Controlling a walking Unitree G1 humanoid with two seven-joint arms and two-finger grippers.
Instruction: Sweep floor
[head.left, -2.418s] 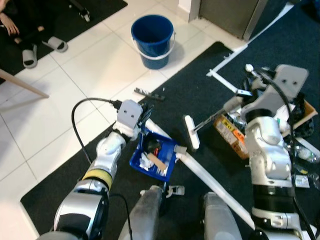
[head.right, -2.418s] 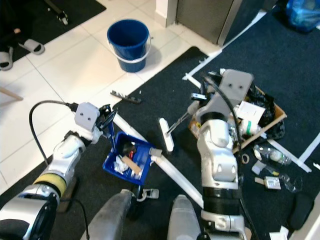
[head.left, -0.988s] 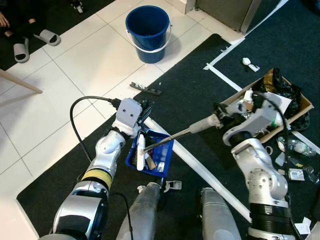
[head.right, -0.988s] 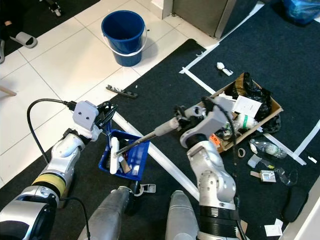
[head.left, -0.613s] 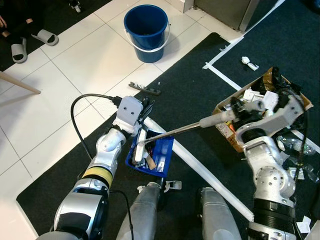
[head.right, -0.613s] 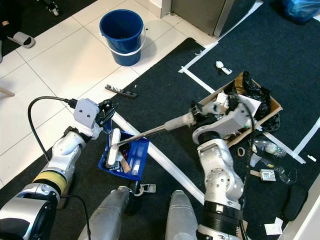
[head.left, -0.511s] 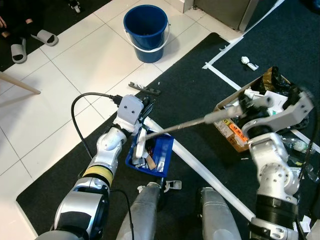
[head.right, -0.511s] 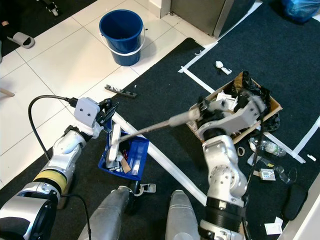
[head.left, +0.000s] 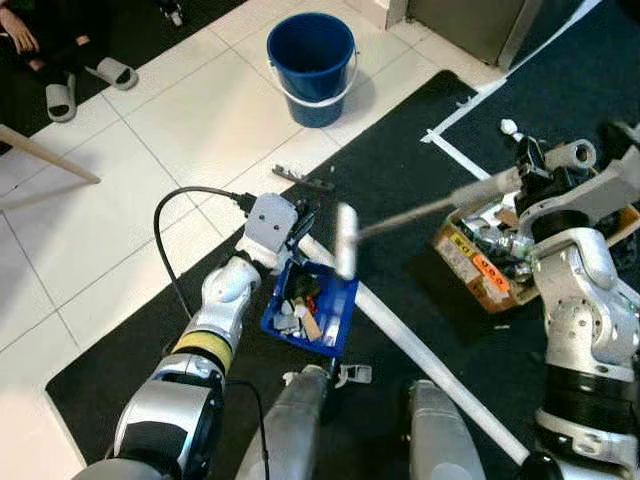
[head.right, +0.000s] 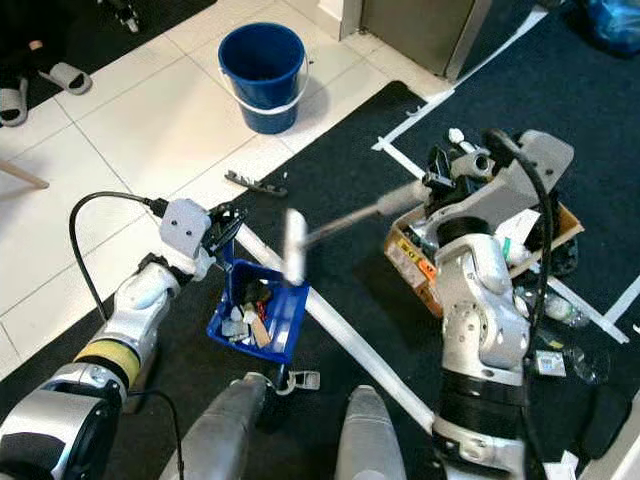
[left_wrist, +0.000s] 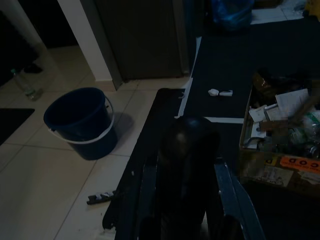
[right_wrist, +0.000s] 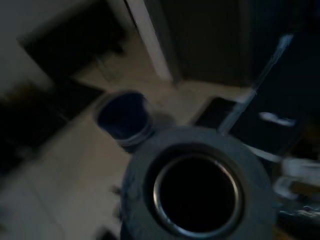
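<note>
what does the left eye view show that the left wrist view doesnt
Left eye view: the blue dustpan holding debris, gripped by the left tool; the blurred brush beside it, its handle in the right tool; slippers on the tiles. Left wrist view: a blue bag on the far carpet, next to a dark door. Both: the blue bucket, the cardboard box of rubbish, the black carpet.

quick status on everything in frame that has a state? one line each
dustpan: on the black mat, holds scraps, left gripper shut on its handle
brush: lifted above the dustpan, blurred, handle in right gripper
bucket: upright on the tiles, open top
cardboard box: on the mat, full of rubbish
slippers: lying on the floor, apart
</note>
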